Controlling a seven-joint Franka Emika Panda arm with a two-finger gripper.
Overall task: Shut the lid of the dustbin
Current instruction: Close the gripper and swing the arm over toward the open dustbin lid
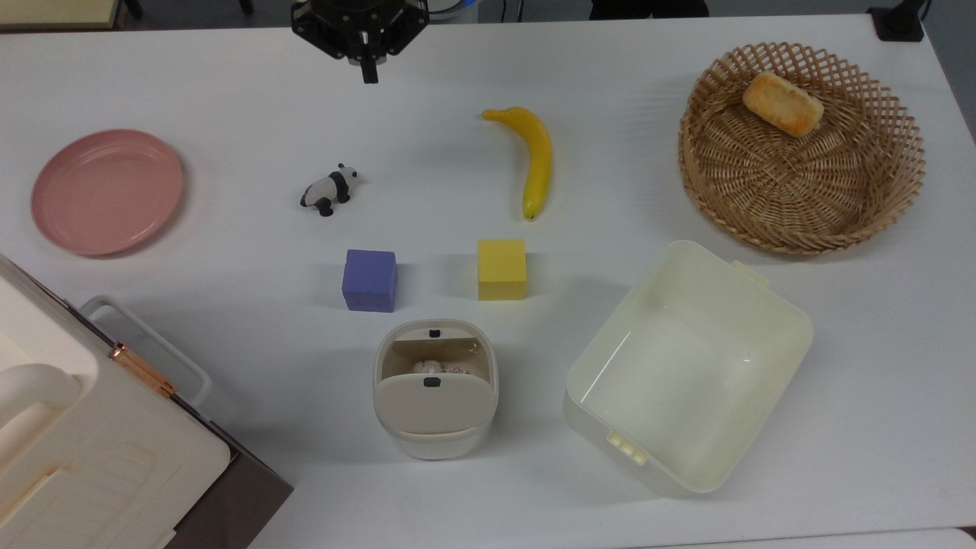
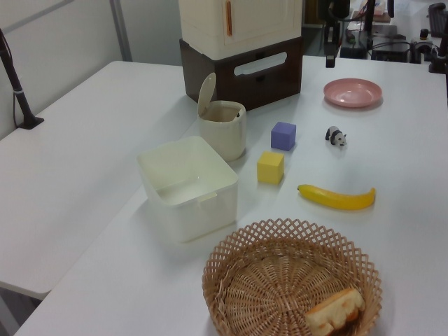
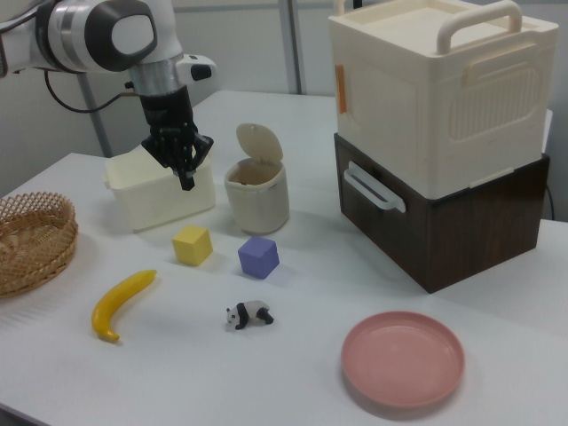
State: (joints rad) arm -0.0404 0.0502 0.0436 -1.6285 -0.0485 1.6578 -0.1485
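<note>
1. One small cream-white rounded-square plastic dustbin (image 1: 435, 427) is seen near the top view's lower centre, standing on the white table (image 1: 229, 91); in the right view it (image 3: 257, 200) stands between the cream tub and the stacked cases.
2. One flat beige rounded-square lid (image 1: 431, 406) with a small black latch is shown raised: in the left view it (image 2: 206, 94) stands nearly upright at the bin's rear edge, and the mouth is left uncovered. Pale crumpled contents are visible inside.
3. One black two-finger gripper (image 1: 369, 75) is seen at the top view's upper edge, well apart from the bin; its fingers are pressed together with nothing between them. In the right view it (image 3: 186, 182) hangs pointing downward in front of the tub.
4. Two foam cubes are counted: one purple cube (image 1: 370, 280) and one yellow cube (image 1: 502, 269), both just beyond the bin towards the top view's top.
5. One yellow banana (image 1: 534, 160), one small black-and-white panda figure (image 1: 329, 190) and one round pink plate (image 1: 107, 191) lie separately.
6. One round woven wicker basket (image 1: 877, 191) holds one golden bread piece (image 1: 782, 103).
7. One larger cream rectangular tub (image 1: 778, 305) sits at the bin's right in the top view.
8. One big cream case (image 3: 444, 98) is stacked on one dark brown box (image 3: 461, 231).
</note>
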